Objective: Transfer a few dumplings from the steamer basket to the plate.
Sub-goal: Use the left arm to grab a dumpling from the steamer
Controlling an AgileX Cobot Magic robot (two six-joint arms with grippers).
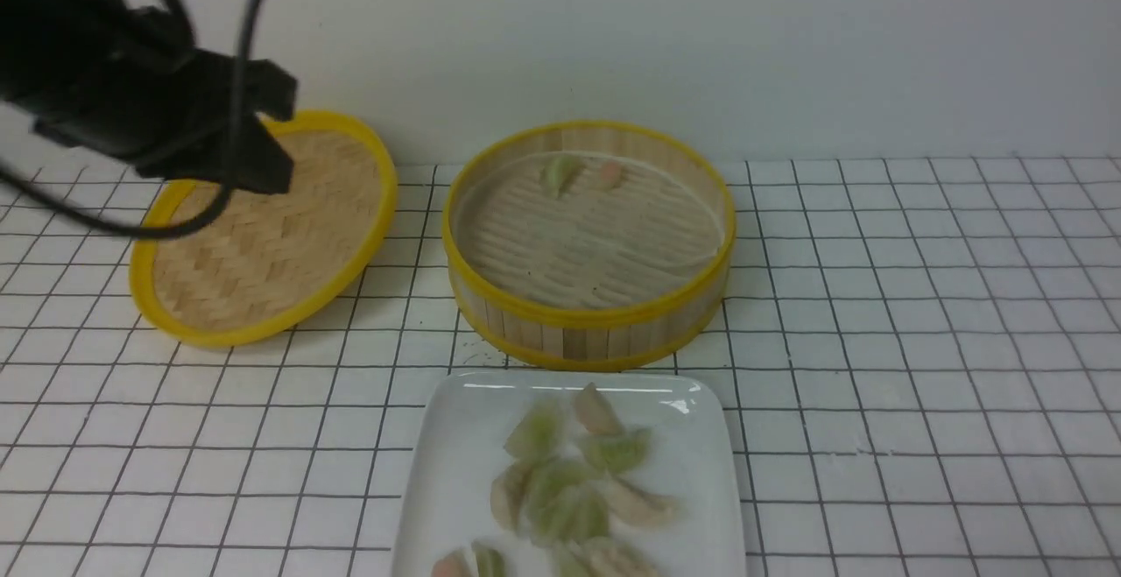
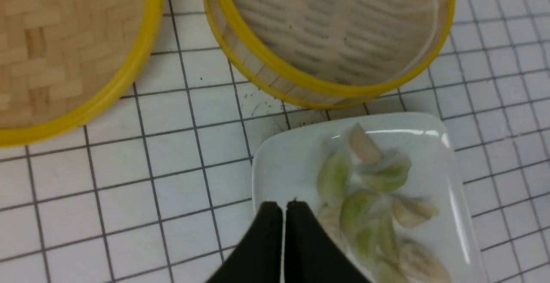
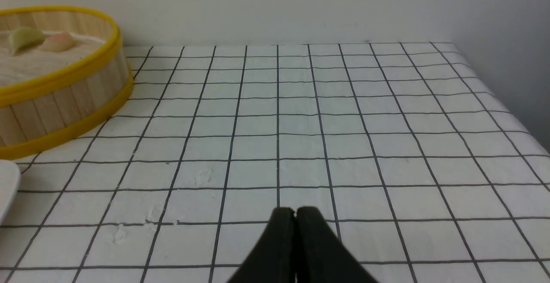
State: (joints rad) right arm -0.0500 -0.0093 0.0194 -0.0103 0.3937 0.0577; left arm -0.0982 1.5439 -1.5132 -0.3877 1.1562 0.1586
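The steamer basket (image 1: 587,323) stands mid-table with two dumplings at its far side, one green (image 1: 559,172) and one pinkish (image 1: 607,174). The white plate (image 1: 455,472) lies just in front of it and holds several dumplings (image 1: 569,489) in a loose pile. My left gripper (image 2: 283,208) is shut and empty. It hangs high to the left of the plate. The left arm (image 1: 175,113) shows at top left over the lid. My right gripper (image 3: 295,212) is shut and empty, low over bare table to the right of the basket (image 3: 64,102).
The flat woven yellow-rimmed lid (image 1: 263,235) lies tilted to the left of the basket, partly under the left arm. The table has a white cloth with a black grid. A wall runs close behind the basket. The table's right edge (image 3: 515,115) shows in the right wrist view.
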